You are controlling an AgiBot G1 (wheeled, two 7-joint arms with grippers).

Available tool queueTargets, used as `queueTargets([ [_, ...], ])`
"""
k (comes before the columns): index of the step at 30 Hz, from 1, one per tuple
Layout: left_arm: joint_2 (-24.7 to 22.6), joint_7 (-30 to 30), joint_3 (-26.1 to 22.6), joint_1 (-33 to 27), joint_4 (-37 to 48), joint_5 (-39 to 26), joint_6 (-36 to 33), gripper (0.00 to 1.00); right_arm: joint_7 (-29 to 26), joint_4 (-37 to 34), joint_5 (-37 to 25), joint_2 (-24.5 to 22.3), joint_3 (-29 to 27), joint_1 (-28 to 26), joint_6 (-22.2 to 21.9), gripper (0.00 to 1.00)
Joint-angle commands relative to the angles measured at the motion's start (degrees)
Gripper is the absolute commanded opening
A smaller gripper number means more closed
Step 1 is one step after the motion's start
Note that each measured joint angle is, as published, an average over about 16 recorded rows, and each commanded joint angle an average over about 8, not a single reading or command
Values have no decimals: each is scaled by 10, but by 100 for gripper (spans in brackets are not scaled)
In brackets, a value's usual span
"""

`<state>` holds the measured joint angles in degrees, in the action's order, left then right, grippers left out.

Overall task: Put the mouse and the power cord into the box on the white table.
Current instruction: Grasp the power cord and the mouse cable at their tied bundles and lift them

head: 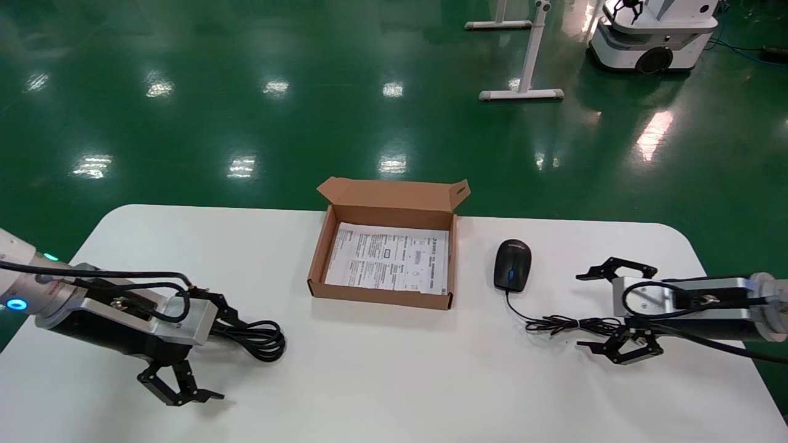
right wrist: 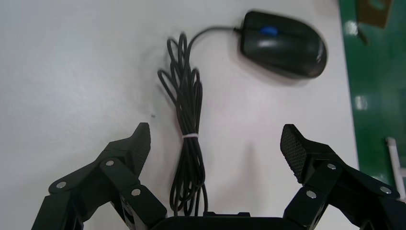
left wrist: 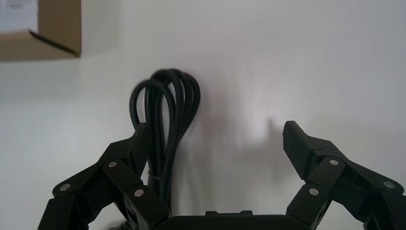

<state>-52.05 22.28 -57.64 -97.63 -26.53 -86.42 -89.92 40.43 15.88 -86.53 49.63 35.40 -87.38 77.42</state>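
Note:
The open brown box [head: 317, 258] stands at the middle back of the white table [head: 394, 375], a printed sheet in its bottom. The black mouse [head: 512, 264] [right wrist: 283, 43] lies right of the box, and its thin tied wire [head: 566, 324] [right wrist: 189, 124] runs toward my right gripper [head: 582, 311] [right wrist: 215, 132]. That gripper is open, the wire bundle lying between its fingers near one of them. The coiled power cord [head: 258, 338] [left wrist: 167, 110] lies at front left. My left gripper [head: 228, 358] [left wrist: 215, 132] is open over it, one finger beside the coil.
A corner of the box [left wrist: 40, 28] shows in the left wrist view. Beyond the table is green floor with a white stand [head: 529, 55] and another robot's base [head: 655, 37] at the far right. The table's rounded edges lie close behind both arms.

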Motion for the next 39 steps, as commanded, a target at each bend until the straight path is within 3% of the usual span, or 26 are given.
queueTargets([
  [1,-11,17,-8,-7,35,-3,2,100,17,-28,-8,11,4,-9,-9,100],
  [16,-52,100,-15,-28,185,-6,19,100,70,-123,-18,48,8,-34,-55,100],
  [29,-60,124,-14,-34,239,-7,54,100,67,-154,-13,58,5,-38,-55,100],
  [31,-60,126,-13,-33,243,-6,57,88,65,-156,-13,58,5,-37,-55,89],
  [37,-62,131,-12,-30,251,-4,60,13,61,-162,-11,58,4,-36,-55,14],
  [39,-62,132,-12,-31,253,-4,60,0,60,-163,-11,58,4,-35,-55,0],
])
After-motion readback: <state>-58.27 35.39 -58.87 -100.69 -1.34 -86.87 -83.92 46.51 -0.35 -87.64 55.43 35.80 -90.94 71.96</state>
